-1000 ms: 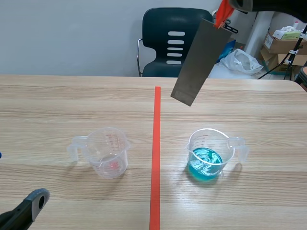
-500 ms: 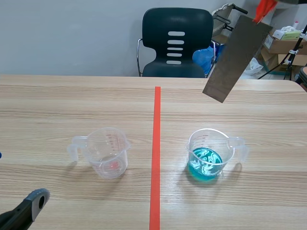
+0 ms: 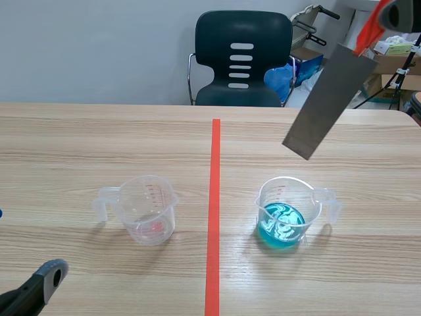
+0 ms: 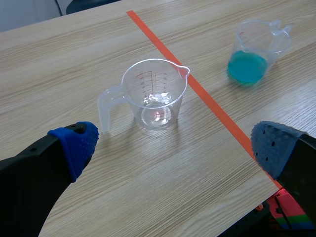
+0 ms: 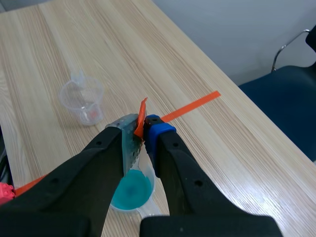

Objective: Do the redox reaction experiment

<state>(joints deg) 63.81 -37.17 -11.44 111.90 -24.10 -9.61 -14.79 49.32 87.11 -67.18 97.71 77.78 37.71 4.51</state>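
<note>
We see the grey metal strip (image 3: 325,102) hanging tilted in the air over the right half of the table (image 3: 79,138), its top end carrying an orange tab (image 3: 368,29). The right gripper (image 5: 141,132) is clenched on that top end, the strip pinched between its fingers. The clear cup of blue liquid (image 3: 309,193) stands on the table below the gripper, right of the red tape line (image 3: 214,210), its handle turned outward. Left of the line stands the empty cup (image 3: 150,209), well apart from the first. The left gripper (image 4: 174,144) rests low near the table's front edge, its blue pads spread wide and holding nothing, the empty cup ahead of it. A dark chair (image 3: 242,56) stands behind the table.
</note>
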